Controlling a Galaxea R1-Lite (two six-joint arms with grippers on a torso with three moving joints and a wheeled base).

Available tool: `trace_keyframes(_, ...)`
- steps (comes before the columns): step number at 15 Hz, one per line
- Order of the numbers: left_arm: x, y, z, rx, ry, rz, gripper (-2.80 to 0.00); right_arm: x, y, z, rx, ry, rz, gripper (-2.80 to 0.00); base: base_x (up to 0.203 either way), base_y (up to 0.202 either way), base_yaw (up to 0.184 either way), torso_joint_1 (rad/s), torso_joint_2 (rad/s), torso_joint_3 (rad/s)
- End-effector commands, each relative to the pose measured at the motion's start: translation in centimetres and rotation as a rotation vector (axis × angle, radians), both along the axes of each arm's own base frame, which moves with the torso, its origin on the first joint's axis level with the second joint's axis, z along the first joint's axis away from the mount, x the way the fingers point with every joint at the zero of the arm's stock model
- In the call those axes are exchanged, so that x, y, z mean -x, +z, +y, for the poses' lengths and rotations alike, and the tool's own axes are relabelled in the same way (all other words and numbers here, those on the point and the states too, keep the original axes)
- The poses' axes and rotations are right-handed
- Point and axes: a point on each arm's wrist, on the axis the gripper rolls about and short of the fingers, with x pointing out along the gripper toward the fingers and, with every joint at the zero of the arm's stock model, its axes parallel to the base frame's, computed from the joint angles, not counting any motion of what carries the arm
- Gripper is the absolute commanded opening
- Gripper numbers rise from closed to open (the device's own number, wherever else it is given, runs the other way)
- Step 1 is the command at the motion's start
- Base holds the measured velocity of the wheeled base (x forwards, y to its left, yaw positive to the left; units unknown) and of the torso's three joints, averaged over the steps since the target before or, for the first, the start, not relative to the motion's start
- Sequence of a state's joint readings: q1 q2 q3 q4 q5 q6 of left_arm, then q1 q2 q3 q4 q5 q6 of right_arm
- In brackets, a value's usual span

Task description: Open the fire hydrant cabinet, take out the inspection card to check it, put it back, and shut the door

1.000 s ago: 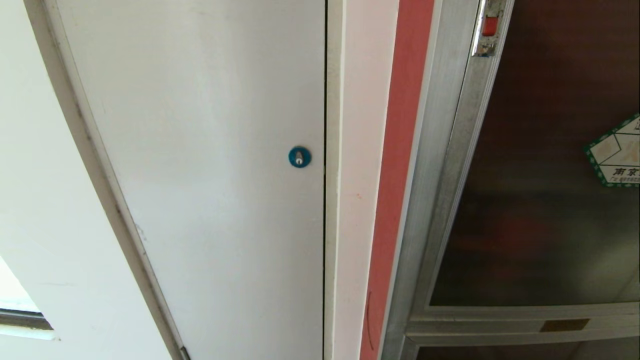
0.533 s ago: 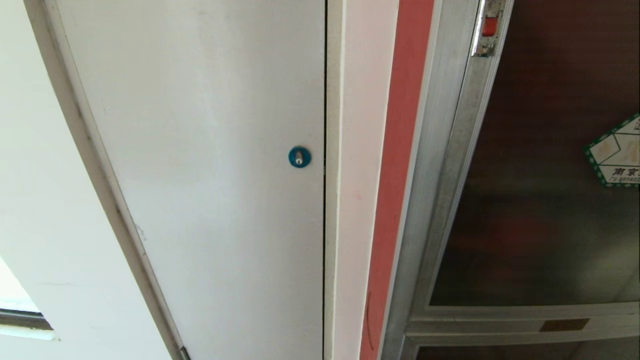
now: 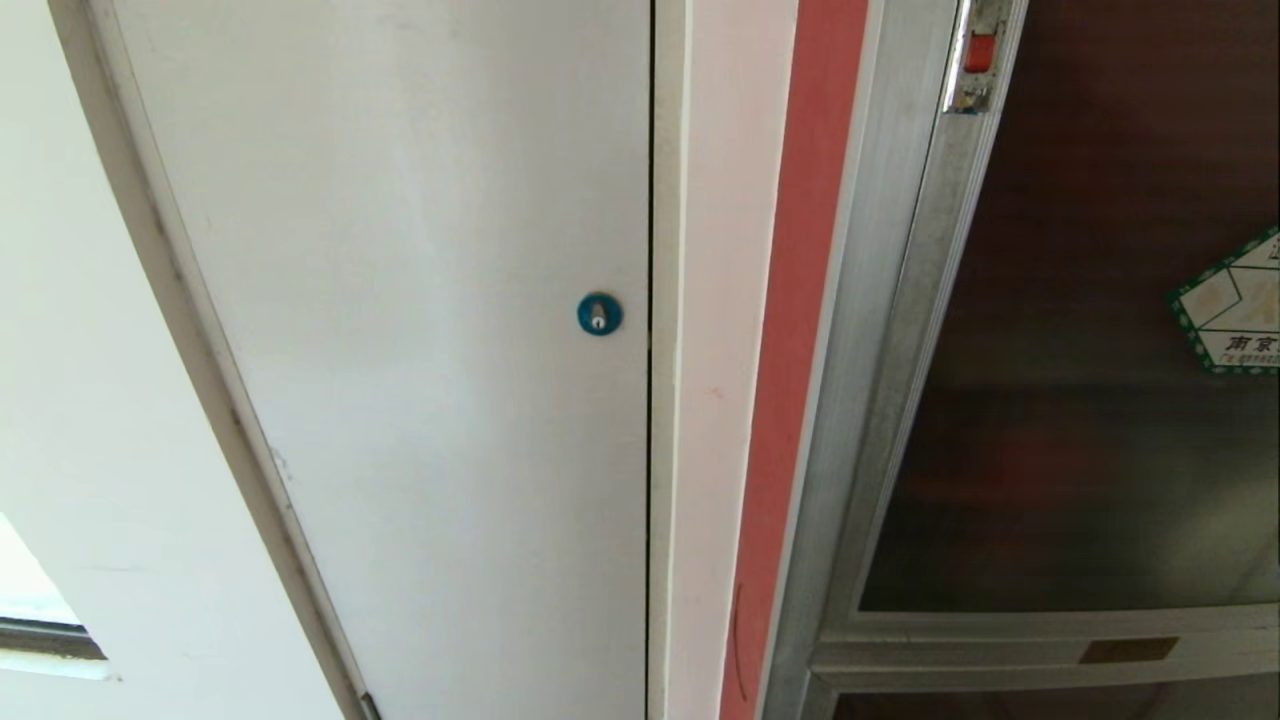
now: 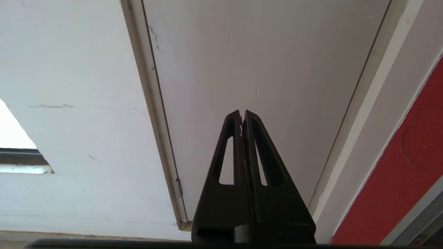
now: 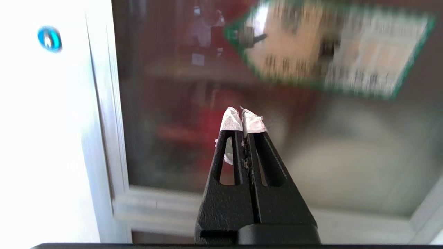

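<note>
A white wall holds one plain white panel door (image 3: 400, 350) with one blue round lock (image 3: 599, 313). Right of it is the silver-framed dark glass door (image 3: 1080, 450), closed, with one green-bordered sticker (image 3: 1235, 310). The head view is unchanged. The right tool (image 5: 241, 116) faces this glass, pressed together; the left tool (image 4: 241, 116) also, empty.

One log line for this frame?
door: closed | right gripper: shut, empty, facing glass | left gripper: shut, parked | inspection card: unseen

Silver brushed-aluminium-framed door (image 3: 905, 330) has glossy dark tinted glass; plain white panel door (image 3: 420, 330) looks smooth, matt painted.
</note>
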State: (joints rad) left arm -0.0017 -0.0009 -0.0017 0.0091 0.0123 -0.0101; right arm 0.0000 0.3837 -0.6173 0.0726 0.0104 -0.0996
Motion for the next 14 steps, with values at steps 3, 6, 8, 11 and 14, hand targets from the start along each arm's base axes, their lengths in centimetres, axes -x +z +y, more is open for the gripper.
trace_keyframes(3,0.0,0.0,0.0,0.001,0.002,0.001,-2.80,-7.1,6.7,0.0,0.000,0.005,0.084,-2.80,0.000,0.000,0.000,0.000,0.00,0.000)
trace_keyframes(6,0.0,0.0,0.0,0.001,0.002,0.001,-2.80,-11.8,10.9,0.2,-0.004,0.028,0.057,-2.80,0.000,0.000,0.000,0.000,0.00,0.000)
trace_keyframes(8,0.0,0.0,0.0,0.001,0.000,0.001,-2.80,-14.0,12.9,1.0,-0.002,0.100,0.056,-2.80,0.000,0.000,0.000,0.000,0.00,0.000)
trace_keyframes(11,0.0,0.0,0.0,0.001,0.001,0.001,-2.80,-16.2,14.5,3.5,0.003,0.263,0.089,-2.80,0.000,0.000,0.000,0.000,0.00,0.000)
trace_keyframes(14,0.0,0.0,0.0,0.001,0.001,0.001,-2.80,-18.9,15.7,6.9,-0.026,0.410,0.114,-2.80,0.000,0.000,0.000,0.000,0.00,0.000)
